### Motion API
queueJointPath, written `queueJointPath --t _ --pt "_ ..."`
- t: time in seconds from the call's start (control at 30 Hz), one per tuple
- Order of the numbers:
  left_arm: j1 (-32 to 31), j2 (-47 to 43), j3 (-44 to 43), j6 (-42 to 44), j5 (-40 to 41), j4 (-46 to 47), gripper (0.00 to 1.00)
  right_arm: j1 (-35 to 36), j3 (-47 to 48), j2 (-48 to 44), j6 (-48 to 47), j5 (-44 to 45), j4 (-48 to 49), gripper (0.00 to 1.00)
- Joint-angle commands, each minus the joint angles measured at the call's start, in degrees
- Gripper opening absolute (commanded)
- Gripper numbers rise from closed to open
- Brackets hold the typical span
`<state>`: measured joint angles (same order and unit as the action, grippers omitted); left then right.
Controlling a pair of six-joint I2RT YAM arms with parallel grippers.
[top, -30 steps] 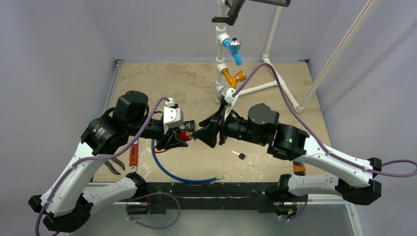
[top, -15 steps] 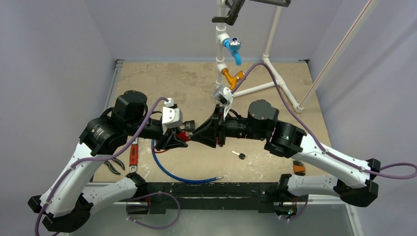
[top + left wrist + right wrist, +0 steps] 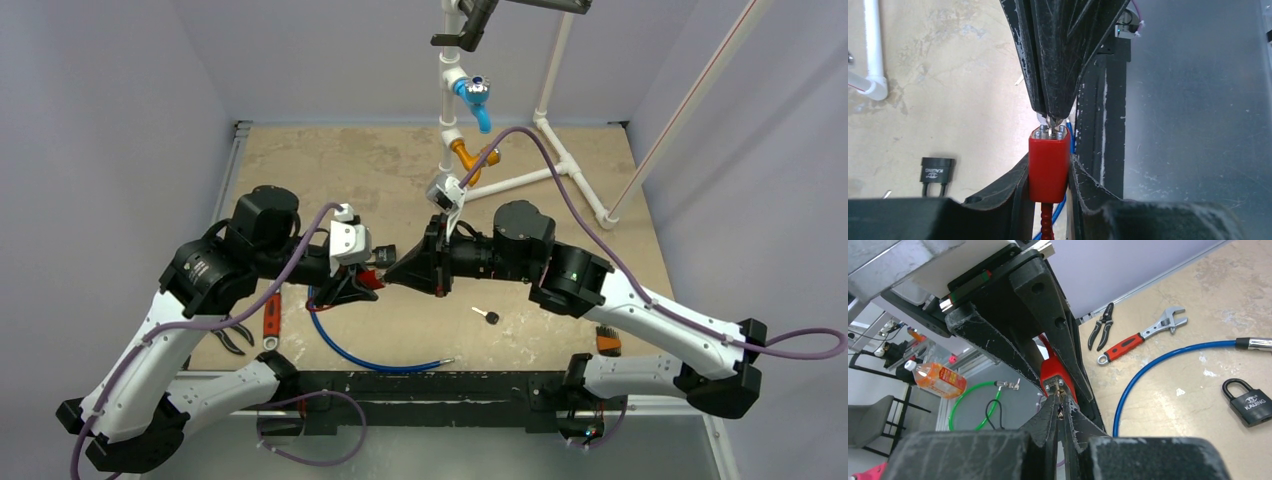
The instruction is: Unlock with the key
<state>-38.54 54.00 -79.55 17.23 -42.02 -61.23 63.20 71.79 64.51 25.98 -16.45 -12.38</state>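
Padlock work seen from above: the red padlock [image 3: 373, 277] is held over the worktop [image 3: 380, 170] between the two arms. The left gripper [image 3: 360, 287] is clamped on its body and the right gripper [image 3: 394, 279] is nosed up against its end. A black-headed key [image 3: 488, 317] lies loose on the worktop, well apart from all this.

From the left wrist, the left fingers [image 3: 1015, 180] press both sides of the red body. At its top face the right fingers are together, pinching what looks like a silver key [image 3: 1050, 121] that touches the face. A black padlock [image 3: 937, 172] lies off to one side.

From the right wrist, the closed tips sit right at the lock's face and the key is nearly hidden. I'd say gripping and lining up are done. How deep the key sits I cannot tell, and the turn and release look undone
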Motion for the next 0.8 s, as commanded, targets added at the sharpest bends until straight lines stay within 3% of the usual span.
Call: queueJointPath --t 0.0,0.43,0.63,0.77 --pt "-0.13 -0.49 -4.47 7.67 2.68 2.27 0.00 -0.73 1.75 0.98 2.68 1.30 -0.39 0.00" --pt "-3.99 1.90 -11.31 19.94 12.77 0.97 0.00 -1.17 0.34 4.59 13.20 -0.47 3.78 0.00" --pt "-10.40 1.45 -11.01 31.23 22.81 0.79 0.00 -3.55 0.63 6.26 20.43 -0.74 2.04 0.00" --pt "-16.76 -2.87 -4.68 39.72 31.87 8.95 0.00 -5.81 -1.40 6.07 25.22 -2.14 2.78 0.00"
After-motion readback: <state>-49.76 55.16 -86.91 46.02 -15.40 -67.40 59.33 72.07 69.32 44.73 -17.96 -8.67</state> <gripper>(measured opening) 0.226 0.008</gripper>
